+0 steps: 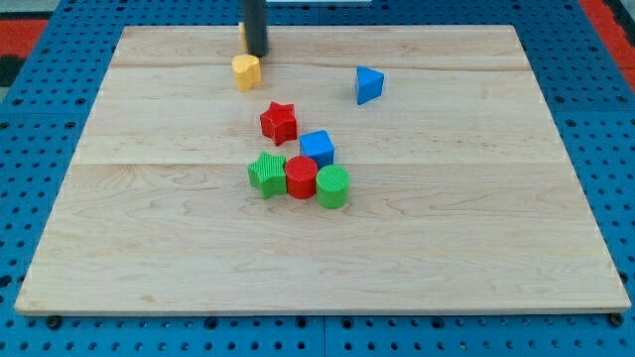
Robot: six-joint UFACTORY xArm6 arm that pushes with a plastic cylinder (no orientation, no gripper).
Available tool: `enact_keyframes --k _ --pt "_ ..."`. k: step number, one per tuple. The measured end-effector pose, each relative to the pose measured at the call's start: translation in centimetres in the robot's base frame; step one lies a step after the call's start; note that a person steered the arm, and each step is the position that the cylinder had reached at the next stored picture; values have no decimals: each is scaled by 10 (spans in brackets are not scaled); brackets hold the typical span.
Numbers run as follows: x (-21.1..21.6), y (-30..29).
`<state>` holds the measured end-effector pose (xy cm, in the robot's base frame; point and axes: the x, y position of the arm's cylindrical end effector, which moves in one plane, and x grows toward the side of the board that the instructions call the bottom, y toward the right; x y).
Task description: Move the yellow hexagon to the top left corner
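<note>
Where our rod comes down from the view's top edge, my tip rests on the board just to the right of the yellow hexagon, so close that we cannot tell whether the two touch or a sliver of wood lies between them. We carry no jaws at all, only the straight dark rod, so nothing is held; the tip merely stands beside the block. The hexagon sits near the board's top edge, left of the middle, well apart from the top left corner. Off to the view's right, a little lower, a blue triangle stands alone. Below the hexagon and a little right, a red star lies near the board's middle, and just beside it, lower right, a blue cube. Under those, three blocks form a tight row, touching side by side: a green star on the left, a red cylinder in the middle, and a green cylinder on the right. The cube's lower edge meets this row.
</note>
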<state>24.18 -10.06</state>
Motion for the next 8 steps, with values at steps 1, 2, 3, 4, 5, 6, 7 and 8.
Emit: enact_keyframes --k 1,2,3,4,5,6,7,8 --pt "32 69" --pt "4 114" --pt "-49 113" --pt "-50 62" --pt "-49 26" --pt "-50 3" --pt "-50 -17" --pt "-48 -57"
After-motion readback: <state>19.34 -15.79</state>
